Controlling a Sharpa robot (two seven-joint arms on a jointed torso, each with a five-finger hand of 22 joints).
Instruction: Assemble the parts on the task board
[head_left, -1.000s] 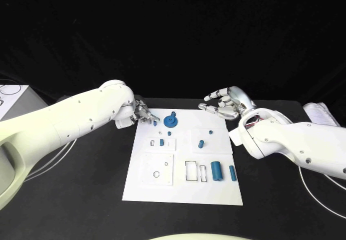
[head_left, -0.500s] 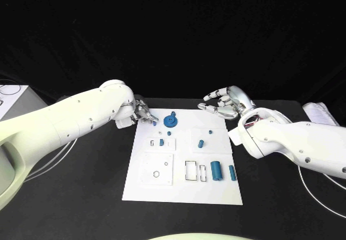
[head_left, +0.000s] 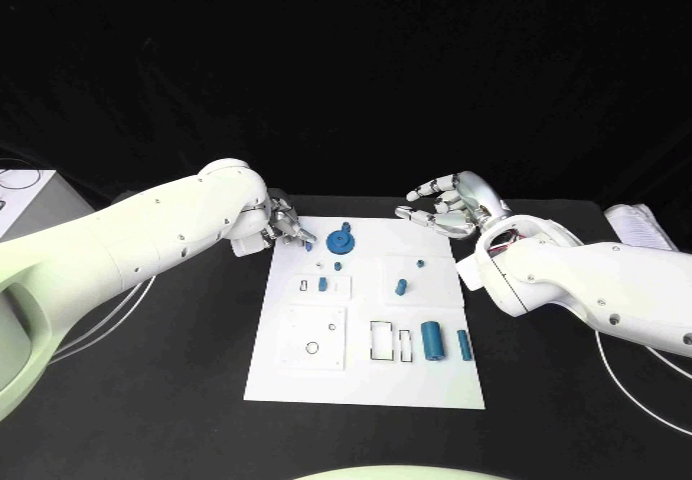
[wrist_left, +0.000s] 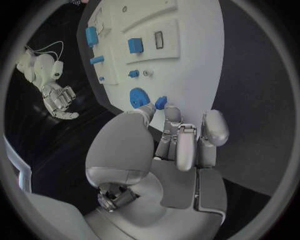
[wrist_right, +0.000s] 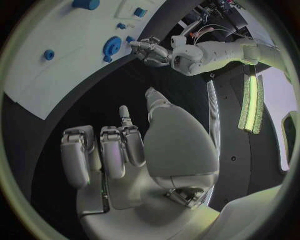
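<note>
Black tabletop (head_left: 173, 400) is seen carrying the white task board (head_left: 368, 385) at its middle. Left hand (head_left: 284, 226) is held at the board's far left corner, fingers partly open just above a small blue part (wrist_left: 160, 103) that sits on the board beside the round blue part (head_left: 340, 241). Right hand (head_left: 450, 208) is held above the tabletop just beyond the board's far right corner, fingers loosely curled and apart, nothing gripped. Two blue cylinders (head_left: 433, 340) are laid near the board's near right, beside white rectangular recesses (head_left: 382, 340). Smaller blue pieces (head_left: 401, 287) are set at the board's middle.
</note>
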